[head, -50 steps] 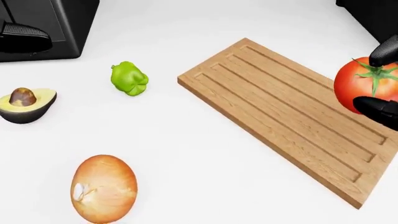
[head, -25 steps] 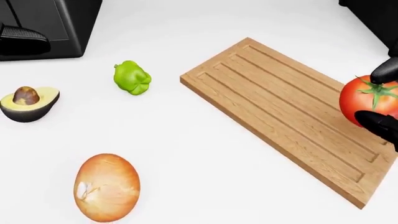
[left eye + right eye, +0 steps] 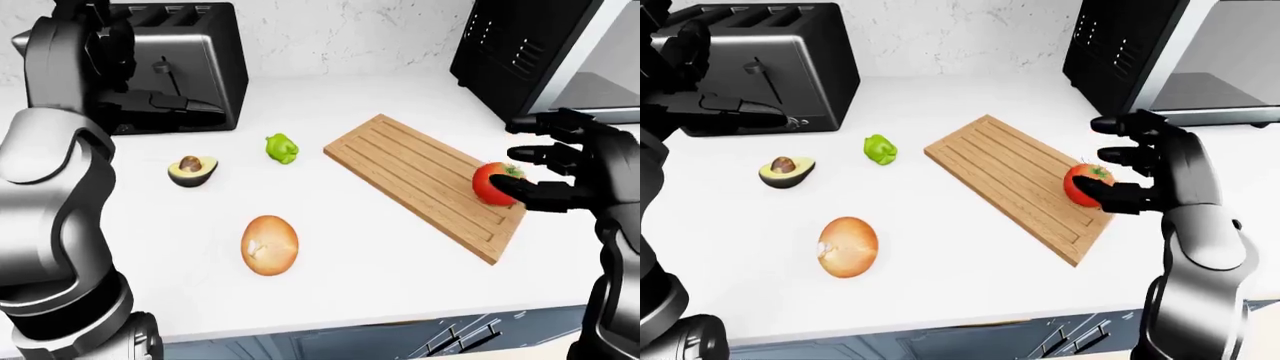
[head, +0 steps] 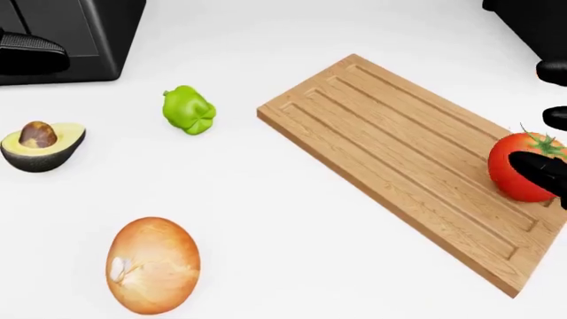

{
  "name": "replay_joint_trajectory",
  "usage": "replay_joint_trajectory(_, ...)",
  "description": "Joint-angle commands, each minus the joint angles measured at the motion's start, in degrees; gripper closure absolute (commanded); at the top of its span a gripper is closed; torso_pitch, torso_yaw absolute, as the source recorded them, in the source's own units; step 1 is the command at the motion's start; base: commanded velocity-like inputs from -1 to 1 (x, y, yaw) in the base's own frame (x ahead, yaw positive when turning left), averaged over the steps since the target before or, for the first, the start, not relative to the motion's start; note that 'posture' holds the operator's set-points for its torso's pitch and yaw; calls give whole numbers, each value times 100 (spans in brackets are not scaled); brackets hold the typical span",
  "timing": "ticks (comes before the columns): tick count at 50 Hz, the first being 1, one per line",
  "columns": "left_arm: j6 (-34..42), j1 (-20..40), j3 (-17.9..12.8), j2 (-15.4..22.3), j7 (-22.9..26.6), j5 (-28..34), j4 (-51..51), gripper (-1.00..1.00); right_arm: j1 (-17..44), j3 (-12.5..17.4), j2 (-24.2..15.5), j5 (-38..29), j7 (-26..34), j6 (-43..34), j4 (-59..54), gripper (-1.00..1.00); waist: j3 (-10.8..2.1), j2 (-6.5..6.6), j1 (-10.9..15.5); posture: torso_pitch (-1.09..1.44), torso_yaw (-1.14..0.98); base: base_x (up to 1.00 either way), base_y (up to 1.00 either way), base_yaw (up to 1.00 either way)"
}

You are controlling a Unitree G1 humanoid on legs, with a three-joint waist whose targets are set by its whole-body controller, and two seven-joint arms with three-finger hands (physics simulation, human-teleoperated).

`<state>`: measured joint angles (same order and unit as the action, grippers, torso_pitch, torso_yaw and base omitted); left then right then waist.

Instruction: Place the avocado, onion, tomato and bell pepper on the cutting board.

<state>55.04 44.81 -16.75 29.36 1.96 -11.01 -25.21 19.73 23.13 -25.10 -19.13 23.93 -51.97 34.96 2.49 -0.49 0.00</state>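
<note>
**A:** If you scan the left-eye view from the left, the left hand [image 3: 150, 101] comes first, raised right against the toaster [image 3: 185, 64]. Fingers look stretched out flat with nothing in them, as far as I can tell.

**B:** Yep. Then directly below those fingers on the counter [image 4: 292, 219] sits the avocado [image 4: 40, 145], half of one, pit facing up. The onion [image 4: 152, 264] is further down, nearer the bottom of the view, and the green pepper [image 4: 188, 109] lies right of the avocado. All three are well apart from either hand.

**A:** And none of them touch the cutting board [image 4: 390, 153], which runs diagonally down to the right.

**B:** The tomato [image 4: 521, 166] rests on the board's far right end. The right hand [image 3: 1135, 161] is spread wide around it: one finger [image 3: 1118, 196] crosses its lower side, the other two stand apart above it. Not a closed grip.
</note>
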Motion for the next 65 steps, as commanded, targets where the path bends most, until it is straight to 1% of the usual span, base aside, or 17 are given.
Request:
replay_joint_trajectory(1,-175,149,-72,76,-26,27,-114,-100,126,61,-81,-19,-59,156,155,-21,-127,-2,0,0,0,0,0,0)
replay_joint_trajectory(9,-178,103,-82,79,-31,27,-133,-100,63,65,-28,22,-45,176,193,-36,-131,-1,8,0,0,0,0,0)
replay_joint_trajectory(12,-195,91,-82,86,-25,38,-120,-100,27,83,-5,39,-43,197,212,-55,-132,-3,9,0,0,0,0,0)
replay_joint_trajectory(16,-181,82,-91,71,-28,34,-143,-100,38,62,-19,27,-38,179,219,-66,-134,-2,10,0,0,0,0,0)
replay_joint_trajectory(19,-169,65,-103,85,-17,29,-164,-100,197,-5,-127,-24,37,-24,316,-67,-137,0,8,0,0,0,0,0)
replay_joint_trajectory(22,-169,50,-102,73,-24,27,-176,-100,615,-323,-294,-120,260,-483,621,-70,-136,6,8,0,0,0,0,0)
replay_joint_trajectory(25,-177,36,-89,68,-20,43,-174,-100,1193,-763,-367,-244,466,-926,776,-69,-127,28,-2,0,0,0,0,0)
replay_joint_trajectory(26,-183,26,-88,59,-18,44,-176,-100,1407,-995,-383,-307,550,-1057,803,-70,-125,35,-9,0,0,0,0,0)
replay_joint_trajectory(29,-190,8,-87,42,-18,55,-182,-100,1852,-1470,-248,-551,727,-1279,821,-69,-115,52,-22,0,0,0,0,0)
replay_joint_trajectory(33,-198,15,-91,45,-19,64,-163,-100,2213,-2087,164,-960,989,-1298,722,-71,-111,67,-29,0,0,0,0,0)
replay_joint_trajectory(37,-181,30,-120,78,-6,45,-158,-100,2282,-2412,740,-1407,1188,-1046,517,-75,-112,98,-32,0,0,0,0,0)
replay_joint_trajectory(44,-173,30,-178,149,-28,-9,-150,-100,2287,-2714,1566,-1943,1580,-621,235,-84,-110,170,-32,0,0,0,0,0)
replay_joint_trajectory(48,-204,9,-162,148,-37,-12,-134,-100,2210,-2811,1765,-2331,1949,-686,453,-89,-117,196,-33,0,0,0,0,0)
replay_joint_trajectory(49,-212,7,-157,145,-42,-8,-127,-100,2209,-2903,1758,-2542,2196,-940,715,-90,-116,202,-34,0,0,0,0,0)
replay_joint_trajectory(53,-210,-4,-150,131,-51,-6,-143,-100,2172,-2945,2103,-2659,2240,-625,490,-95,-118,222,-47,0,0,0,0,0)
replay_joint_trajectory(58,-224,-26,-150,126,-42,3,-145,-100,2058,-3172,2521,-2763,2335,-414,379,-100,-132,250,-71,0,0,0,0,0)
replay_joint_trajectory(65,-222,-81,-185,128,-34,-6,-179,-100,1848,-3334,3045,-2584,2075,153,-118,-100,-139,304,-97,0,0,0,0,0)
